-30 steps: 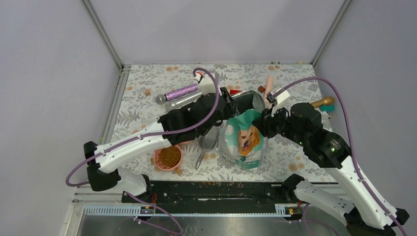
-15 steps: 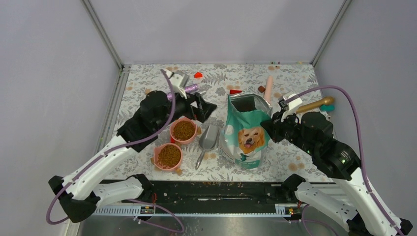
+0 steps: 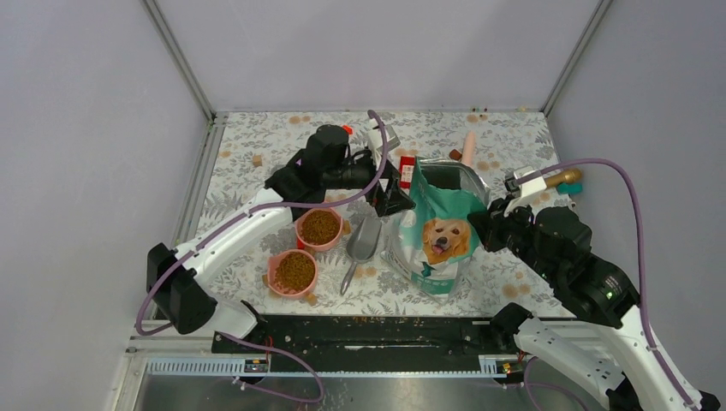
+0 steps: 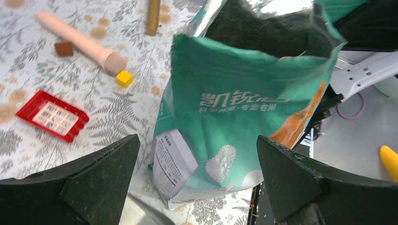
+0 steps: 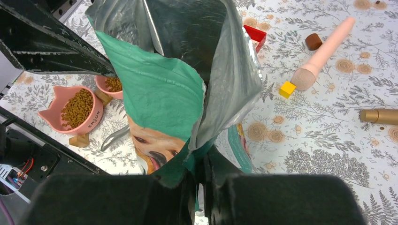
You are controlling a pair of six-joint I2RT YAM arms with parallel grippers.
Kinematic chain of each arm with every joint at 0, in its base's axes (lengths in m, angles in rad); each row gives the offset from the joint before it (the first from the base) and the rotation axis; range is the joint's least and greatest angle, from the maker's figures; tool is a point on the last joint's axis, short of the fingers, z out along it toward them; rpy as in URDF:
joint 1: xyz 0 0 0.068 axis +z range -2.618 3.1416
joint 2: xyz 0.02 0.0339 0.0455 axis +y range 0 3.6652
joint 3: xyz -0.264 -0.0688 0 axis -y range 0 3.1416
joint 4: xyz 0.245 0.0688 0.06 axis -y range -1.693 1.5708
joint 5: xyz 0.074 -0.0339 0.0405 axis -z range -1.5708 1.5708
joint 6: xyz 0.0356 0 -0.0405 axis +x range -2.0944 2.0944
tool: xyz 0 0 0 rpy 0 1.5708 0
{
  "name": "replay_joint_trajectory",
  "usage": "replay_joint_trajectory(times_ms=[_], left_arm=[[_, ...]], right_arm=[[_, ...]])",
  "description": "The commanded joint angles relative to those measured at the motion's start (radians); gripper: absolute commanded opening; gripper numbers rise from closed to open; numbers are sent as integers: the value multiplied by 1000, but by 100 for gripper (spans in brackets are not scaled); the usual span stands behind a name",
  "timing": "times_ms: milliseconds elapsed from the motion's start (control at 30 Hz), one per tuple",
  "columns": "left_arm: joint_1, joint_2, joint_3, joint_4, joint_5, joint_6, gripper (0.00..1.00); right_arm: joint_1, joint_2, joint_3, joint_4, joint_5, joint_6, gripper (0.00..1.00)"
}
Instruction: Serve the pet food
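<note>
Kibble [image 3: 294, 271] fills 2 pink bowls [image 3: 271, 276] while right gripper [image 5: 199, 174] pinches 1 pouch [image 3: 441, 244], left gripper [image 4: 197, 145] spread wide.

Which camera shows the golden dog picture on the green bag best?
The top view: the whole golden dog face on the teal-green foil pouch faces it. The right wrist view catches only its eyes and nose; the left wrist view shows only lettering.

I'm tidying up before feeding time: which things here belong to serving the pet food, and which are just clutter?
Job: teal-green and silver foil pouch, brown kibble pellets, two pink plastic bowls, grey metal scoop.
Clutter: pink toy microphone, red plastic tray, yellow cube, brown block.
</note>
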Motion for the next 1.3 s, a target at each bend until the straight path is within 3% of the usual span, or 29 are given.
replay_joint_trajectory(times_ms=[0,333,700,767,900,933,1267], left_arm=[[20,54,114,69,192,79,97],[48,196,285,-59,355,248,96],[45,311,354,65,502,157,93],[46,313,353,73,530,151,77],[45,293,335,86,504,81,12],[46,279,315,99,475,51,3],[2,-16,12,181,67,-192,0]], right_arm=[[0,-20,24,84,45,13,5],[0,-23,27,85,-22,23,3],[0,-30,20,82,-37,21,1],[0,-29,20,68,-10,22,0],[1,-20,20,46,80,26,0],[1,-18,23,45,95,22,0],[-2,46,94,81,404,-115,0]])
